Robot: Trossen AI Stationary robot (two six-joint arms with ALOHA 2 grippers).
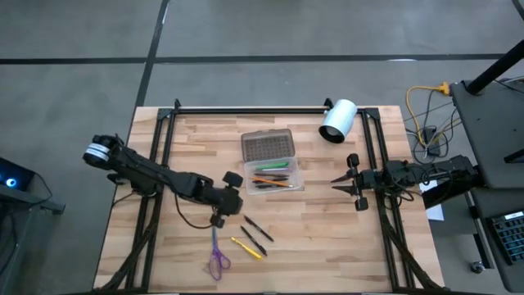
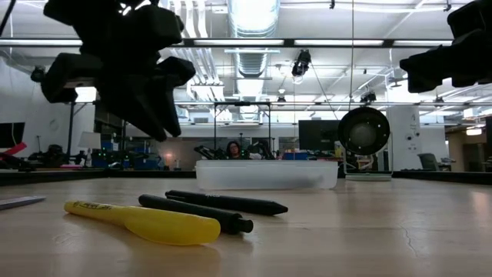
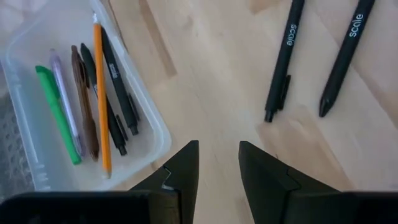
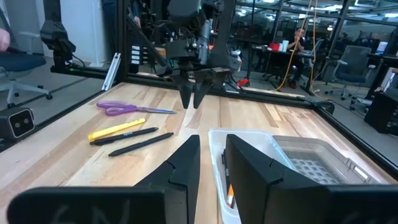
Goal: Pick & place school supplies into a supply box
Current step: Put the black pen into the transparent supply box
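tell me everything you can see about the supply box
The supply box is a small clear plastic tray, open, with a grey textured lid lying flat behind it, seemingly attached. It sits flat at the table's middle. Inside lie several pens and pencils: green, orange, black, purple. Neither gripper touches it.

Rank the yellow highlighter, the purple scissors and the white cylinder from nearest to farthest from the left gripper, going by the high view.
Measured from the left gripper, near the table's middle:
1. Yellow highlighter, just toward the front edge on the gripper's right.
2. Purple scissors, at the front edge, almost directly ahead of the gripper; only slightly farther than the highlighter.
3. White cylinder, at the far right corner, clearly farthest.
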